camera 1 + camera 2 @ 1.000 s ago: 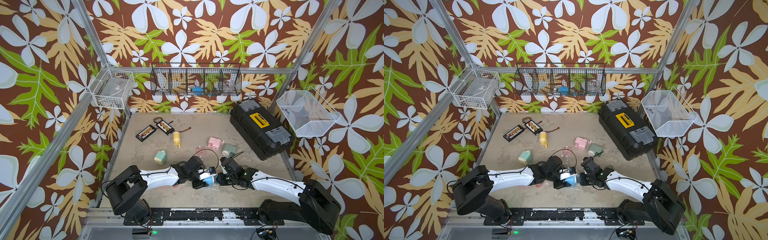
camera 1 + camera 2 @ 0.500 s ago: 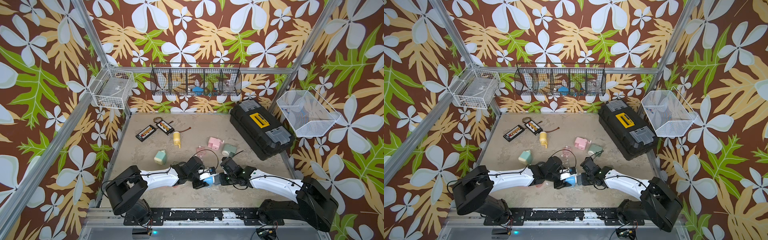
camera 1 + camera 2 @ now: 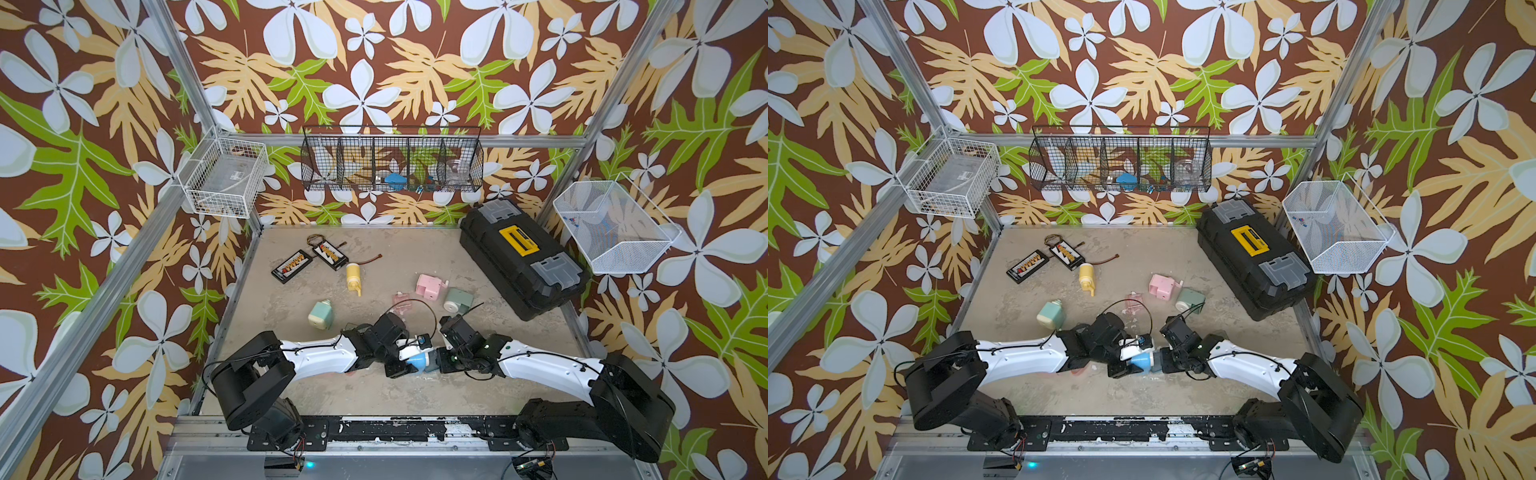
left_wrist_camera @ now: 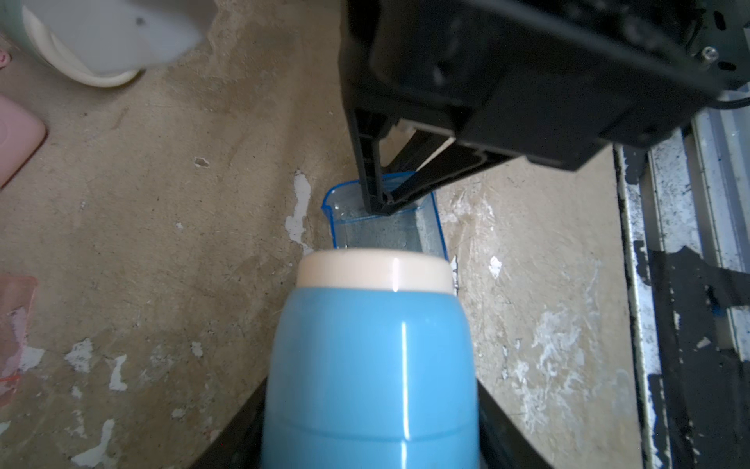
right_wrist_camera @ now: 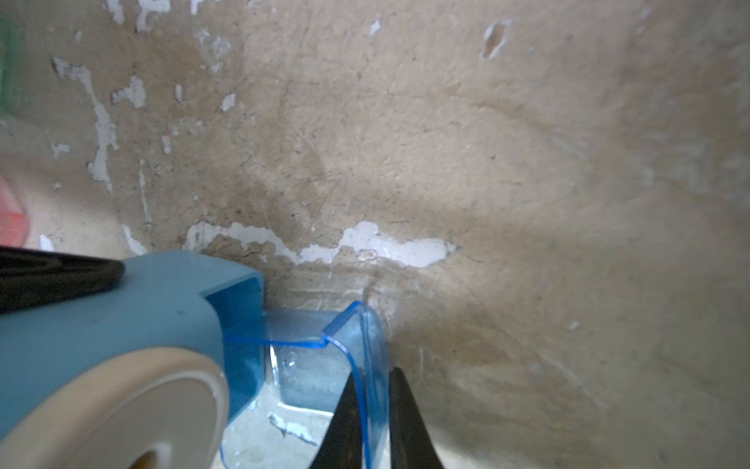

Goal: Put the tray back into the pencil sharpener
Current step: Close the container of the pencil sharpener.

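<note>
The pencil sharpener (image 4: 371, 365) is shining like smooth, glossy blue plastic, and its cream end is gleaming too. The tray (image 5: 308, 377) is showing as thin, see-through blue plastic. The right gripper (image 5: 373, 375) is looking like dull black plastic. The table (image 4: 162, 243) is looking rough and matt, sandy brown with white chipped patches. The toolbox (image 3: 498, 266) is looking like hard black plastic, not shiny. The white basket (image 3: 224, 183) and the black basket (image 3: 390, 162) are showing thin metal wire. The frame bar (image 3: 532, 142) is glinting like bare grey metal.
</note>
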`<action>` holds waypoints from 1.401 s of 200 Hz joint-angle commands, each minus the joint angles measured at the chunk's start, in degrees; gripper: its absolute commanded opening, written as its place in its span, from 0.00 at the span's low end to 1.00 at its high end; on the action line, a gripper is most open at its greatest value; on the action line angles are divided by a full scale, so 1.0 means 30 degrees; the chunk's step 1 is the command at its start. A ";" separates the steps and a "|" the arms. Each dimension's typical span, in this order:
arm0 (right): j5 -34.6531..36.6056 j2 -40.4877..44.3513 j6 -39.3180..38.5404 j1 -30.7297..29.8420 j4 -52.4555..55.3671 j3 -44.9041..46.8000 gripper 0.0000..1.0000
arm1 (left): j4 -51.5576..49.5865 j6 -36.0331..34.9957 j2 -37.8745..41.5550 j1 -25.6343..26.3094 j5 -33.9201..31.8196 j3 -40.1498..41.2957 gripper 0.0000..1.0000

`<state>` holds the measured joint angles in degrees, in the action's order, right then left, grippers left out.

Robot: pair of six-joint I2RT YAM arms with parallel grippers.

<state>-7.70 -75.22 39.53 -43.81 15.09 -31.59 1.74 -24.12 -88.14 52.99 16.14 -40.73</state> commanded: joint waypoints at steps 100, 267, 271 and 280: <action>-0.0192 -0.0460 0.2069 -0.0011 -0.1340 -0.0036 0.13 | -0.0524 -0.0076 -0.0271 -0.0027 -0.0563 0.0174 0.45; -0.0440 0.4707 0.1738 0.2552 -0.1337 0.2505 0.33 | -0.0272 0.0014 -0.0218 -0.0021 -0.1123 0.0335 0.43; -0.0421 0.4573 0.1736 0.2564 -0.1319 0.2511 0.32 | -0.0271 0.0034 -0.0226 -0.0027 -0.1108 0.0335 0.43; -0.0675 0.4029 0.1789 0.2564 -0.1454 0.2468 0.30 | -0.0201 0.0119 -0.0245 -0.0004 -0.1104 0.0335 0.43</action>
<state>-11.75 -61.47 44.56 -36.32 9.32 -24.38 3.60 -24.03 -88.38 52.99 16.38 -40.12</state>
